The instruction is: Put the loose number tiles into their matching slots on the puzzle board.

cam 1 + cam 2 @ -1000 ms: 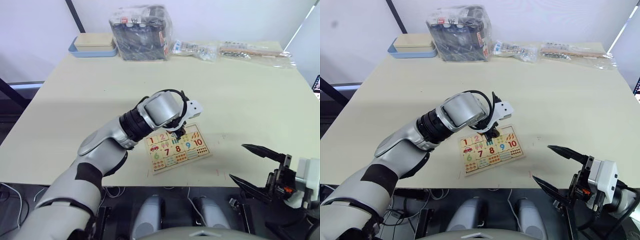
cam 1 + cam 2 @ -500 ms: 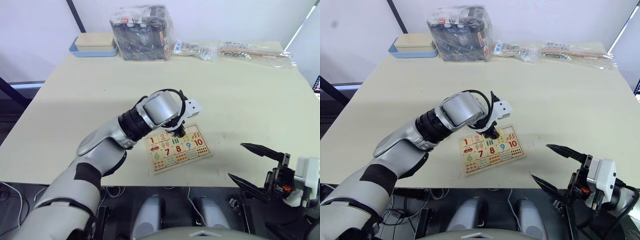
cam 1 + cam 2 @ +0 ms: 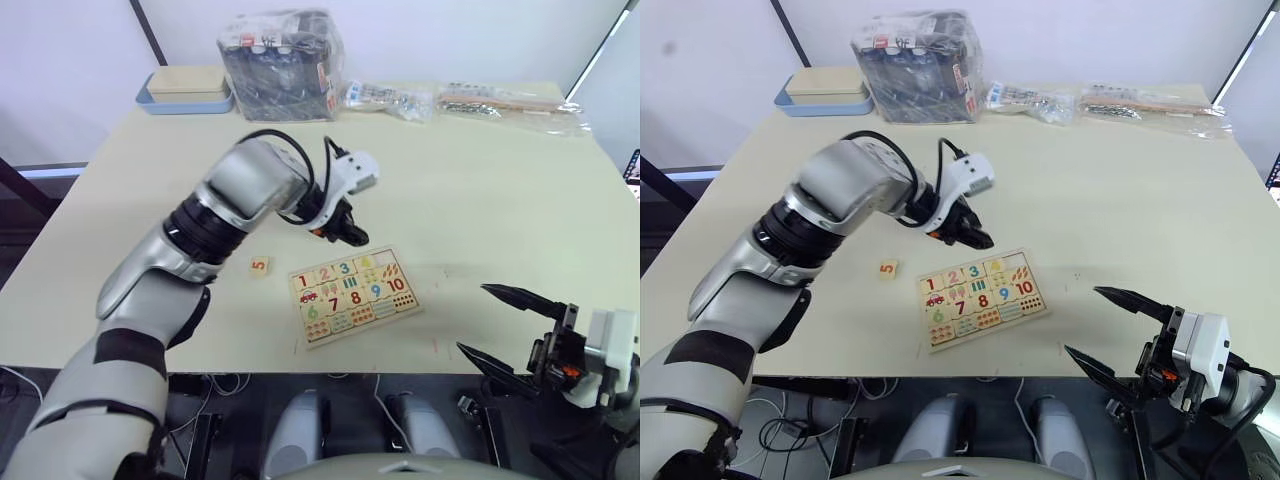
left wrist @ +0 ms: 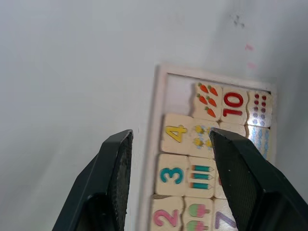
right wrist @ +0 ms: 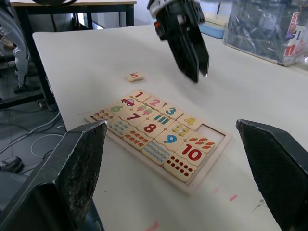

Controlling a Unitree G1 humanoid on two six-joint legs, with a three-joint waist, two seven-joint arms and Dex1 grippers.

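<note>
The puzzle board (image 3: 355,291) lies near the table's front edge. Tiles 1 to 4 sit in its top row, and the slot (image 5: 211,133) at that row's right end is bare wood. A loose tile printed with 5 (image 3: 259,265) rests on the table just left of the board. My left gripper (image 3: 345,235) hovers open and empty just behind the board's far edge; in the left wrist view (image 4: 171,137) its fingers straddle the 4 tile and the edge. My right gripper (image 3: 472,320) is open at the front right, clear of the board.
A blue-edged tray with a wooden box (image 3: 185,92) stands at the back left. Beside it is a plastic-wrapped dark box (image 3: 283,52). Clear bags of small parts (image 3: 390,98) (image 3: 510,102) lie along the back edge.
My left gripper has lifted off the board's top row and pulled back toward the far side. The arm has swung left, uncovering the 5 tile. The right gripper is unchanged.
</note>
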